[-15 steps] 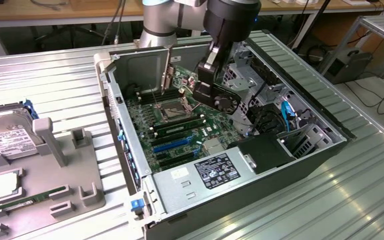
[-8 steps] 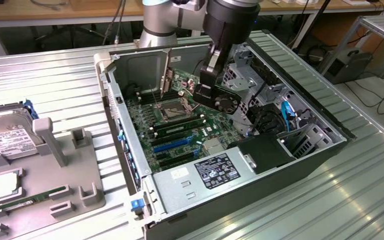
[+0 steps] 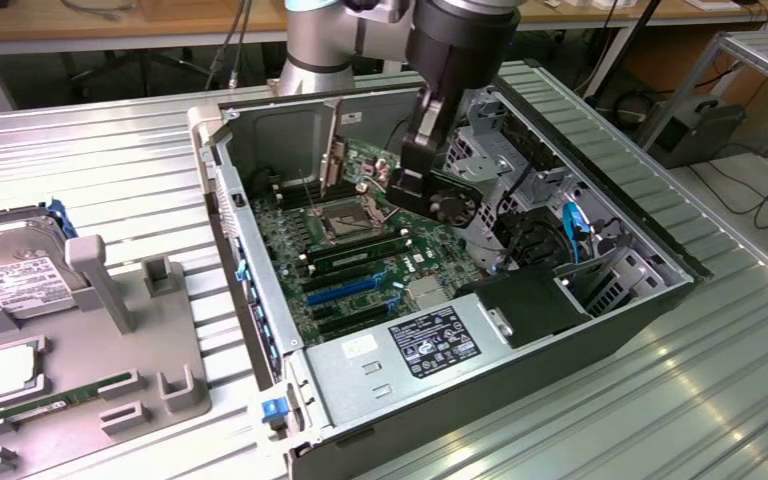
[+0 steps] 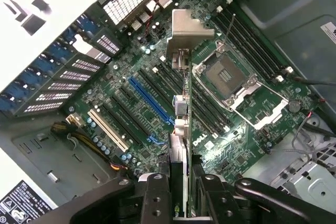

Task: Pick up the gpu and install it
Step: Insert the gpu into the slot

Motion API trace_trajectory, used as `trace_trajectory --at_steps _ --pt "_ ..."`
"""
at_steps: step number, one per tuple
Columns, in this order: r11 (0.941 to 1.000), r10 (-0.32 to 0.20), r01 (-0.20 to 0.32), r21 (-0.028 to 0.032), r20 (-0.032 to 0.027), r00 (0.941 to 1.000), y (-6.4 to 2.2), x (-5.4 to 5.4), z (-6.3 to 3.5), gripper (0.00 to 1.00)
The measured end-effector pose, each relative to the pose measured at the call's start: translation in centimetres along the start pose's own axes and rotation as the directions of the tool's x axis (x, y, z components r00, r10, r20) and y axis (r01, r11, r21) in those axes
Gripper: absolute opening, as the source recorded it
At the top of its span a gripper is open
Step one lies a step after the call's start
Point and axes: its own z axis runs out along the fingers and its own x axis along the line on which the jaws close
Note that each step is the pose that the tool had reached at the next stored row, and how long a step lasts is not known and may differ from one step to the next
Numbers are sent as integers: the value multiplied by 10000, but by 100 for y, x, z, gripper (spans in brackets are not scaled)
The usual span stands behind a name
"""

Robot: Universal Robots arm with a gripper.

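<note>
Bright overhead light; glare whitens the computer case wall [image 4: 55, 9] in the wrist view, and the ribbed metal desk [image 3: 704, 400] shines.

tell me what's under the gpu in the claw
The gpu, gripped edge-on by the claw, hangs over the motherboard. Beside it show black slots, a blue slot and the cpu socket. The strip of board straight beneath the card is covered by it.
</note>
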Motion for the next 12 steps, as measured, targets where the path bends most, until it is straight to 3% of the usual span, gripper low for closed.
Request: trace_trajectory --at_steps 5,12 --pt "9958 -919 919 0 -24 9958 0 0 5 26" --pt "9778 -2095 2095 -15 -18 9778 0 0 7 26"
